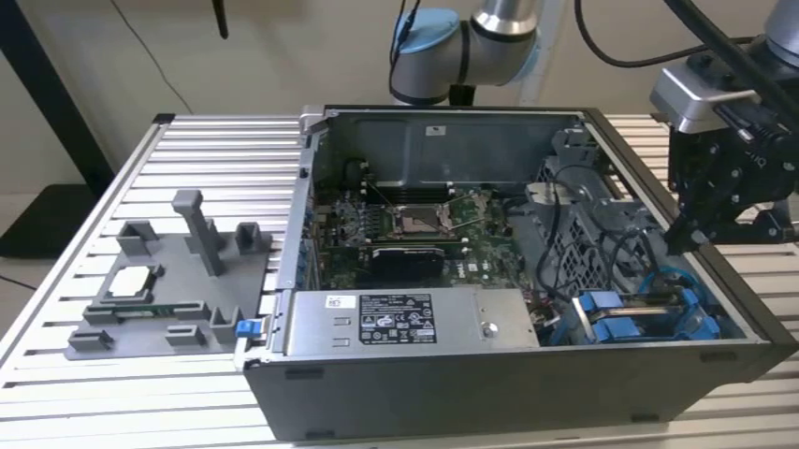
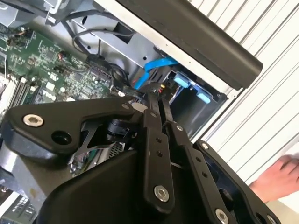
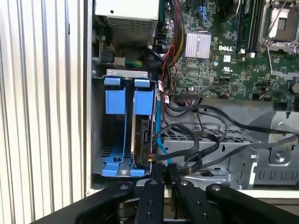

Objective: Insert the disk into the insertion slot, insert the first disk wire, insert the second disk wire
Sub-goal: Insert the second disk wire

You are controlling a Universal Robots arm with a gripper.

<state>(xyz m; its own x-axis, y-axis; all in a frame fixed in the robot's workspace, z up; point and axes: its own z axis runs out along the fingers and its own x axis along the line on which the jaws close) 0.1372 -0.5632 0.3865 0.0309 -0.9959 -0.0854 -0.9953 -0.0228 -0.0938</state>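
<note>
The disk [image 3: 141,137] stands on edge inside the insertion slot [image 3: 114,161], a grey bay with blue rails and tabs in the case's corner at the exterior view's right [image 1: 643,318]. A blue wire [image 3: 158,135] and black wires [image 3: 187,154] run beside the disk's end. The blue wire [image 2: 156,65] loops up out of the bay. My gripper [image 1: 684,241] hangs above the case's right wall, over the bay. Its fingertips [image 3: 162,169] are pressed together, just short of the disk's end [image 2: 156,95]. I see nothing clearly held between them.
The open computer case holds a motherboard [image 1: 413,229] and a labelled power-supply box [image 1: 399,320]. A grey fixture plate [image 1: 163,299] with small parts lies on the slatted table [image 1: 212,140] at the exterior view's left. A person's hand [image 2: 280,172] rests outside the case.
</note>
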